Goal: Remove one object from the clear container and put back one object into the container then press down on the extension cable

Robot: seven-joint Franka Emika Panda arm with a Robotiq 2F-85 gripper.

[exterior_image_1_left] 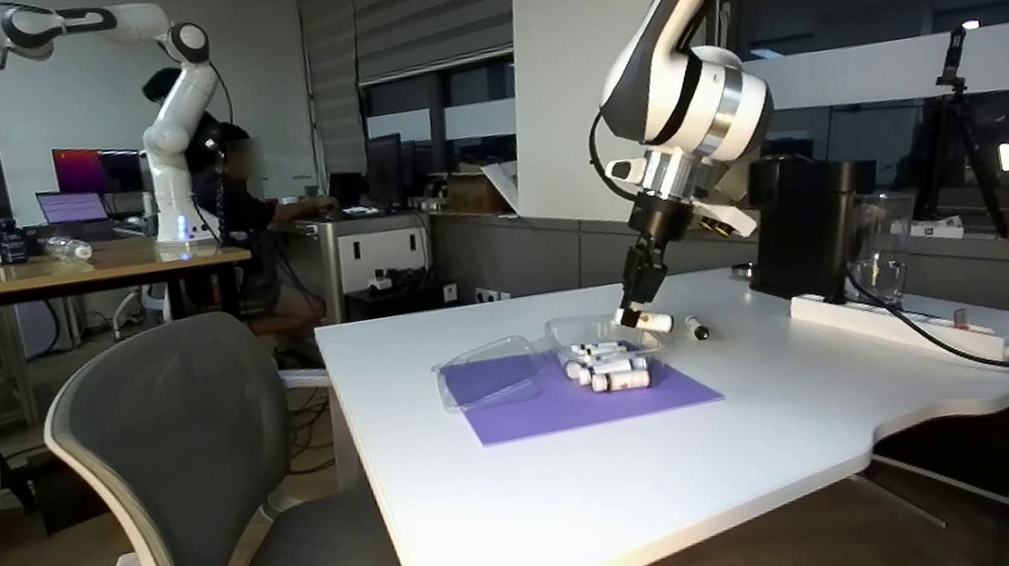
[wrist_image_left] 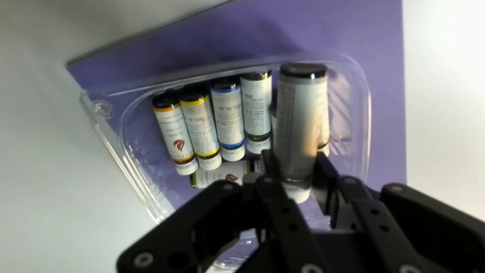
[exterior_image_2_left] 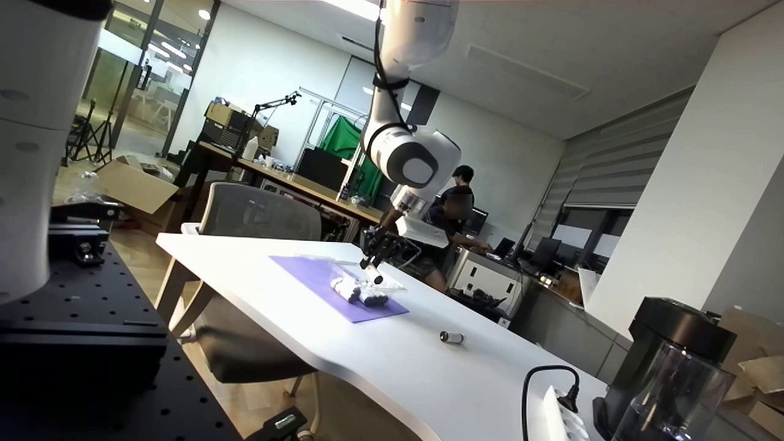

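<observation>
Over the purple mat (wrist_image_left: 386, 98), where the clear container (wrist_image_left: 366, 121) sits, the end effector (wrist_image_left: 296, 167) pinches a white-capped bottle (wrist_image_left: 297, 125); likely going in, so I'd lower slowly, releasing only once it rests.

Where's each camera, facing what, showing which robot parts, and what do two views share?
In an exterior view: beside the white table, facing across it; arm and tool show.
In an exterior view: near the power strip, facing along the table; arm, tool, perhaps the base.
Wrist view: on the arm, looking down past black fingers at a held white-capped bottle and the clear container.
Both exterior views share arm, tool and purple mat.
</observation>
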